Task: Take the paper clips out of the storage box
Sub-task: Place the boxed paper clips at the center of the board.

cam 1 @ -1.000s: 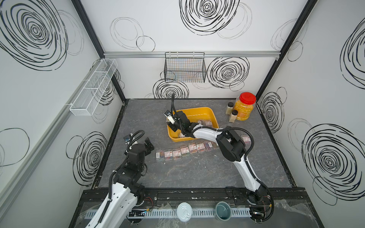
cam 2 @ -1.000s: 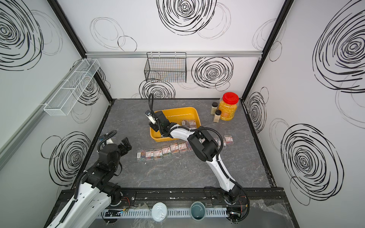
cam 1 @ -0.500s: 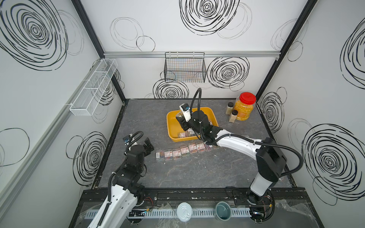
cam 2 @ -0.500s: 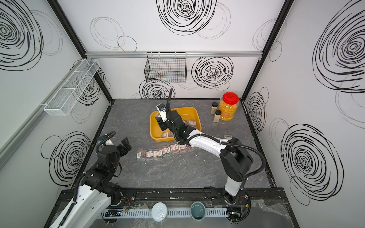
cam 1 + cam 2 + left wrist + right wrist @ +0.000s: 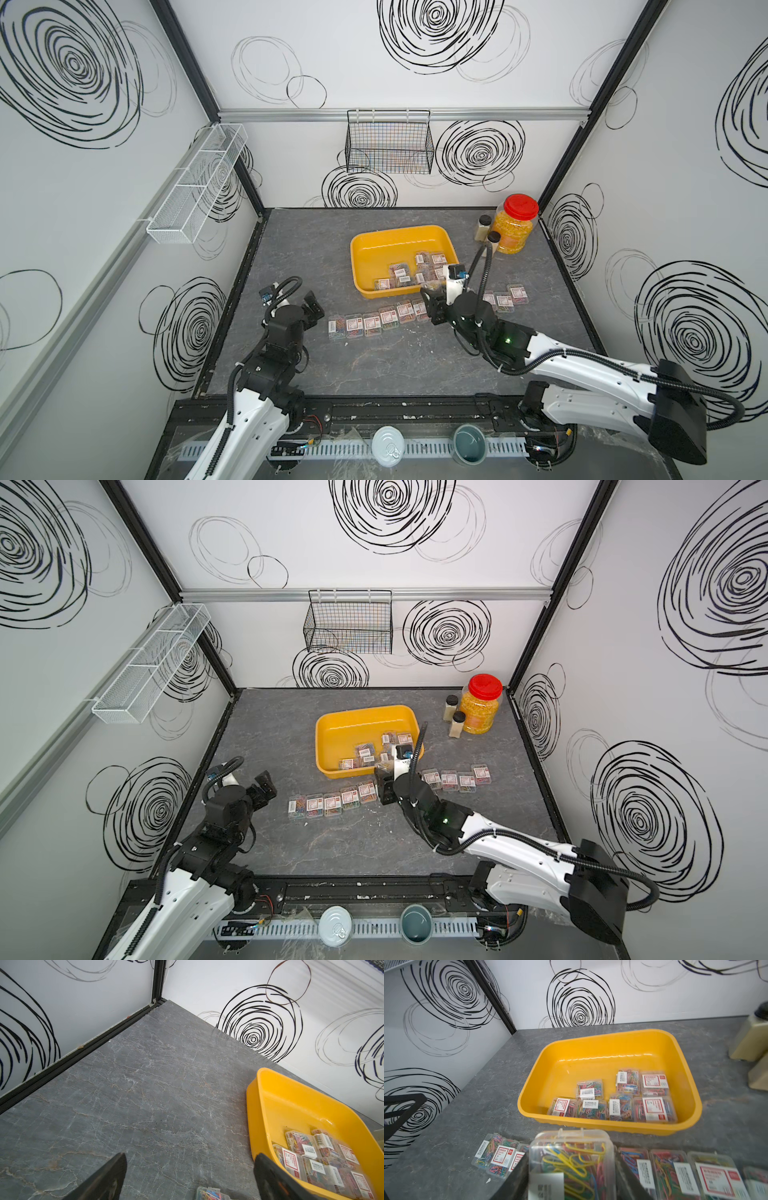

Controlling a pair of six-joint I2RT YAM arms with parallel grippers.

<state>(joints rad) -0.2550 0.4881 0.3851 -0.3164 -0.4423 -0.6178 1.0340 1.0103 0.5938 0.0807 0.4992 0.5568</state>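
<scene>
Paper clips [image 5: 571, 1147]: one clear case of them is clamped between the jaws of the right gripper [image 5: 431, 300], just in front of the yellow storage box [image 5: 360, 266]. Seven more cases [image 5: 654, 1107] lie in the box's near end. Other cases form a row [image 5: 365, 324] on the grey table [image 5: 374, 374]. The left gripper [image 5: 187, 1167] hovers spread wide and empty near the row's end.

Glossy yellow plastic storage box [image 5: 610, 1047], matt grey stone-look tabletop [image 5: 145, 1095].
</scene>
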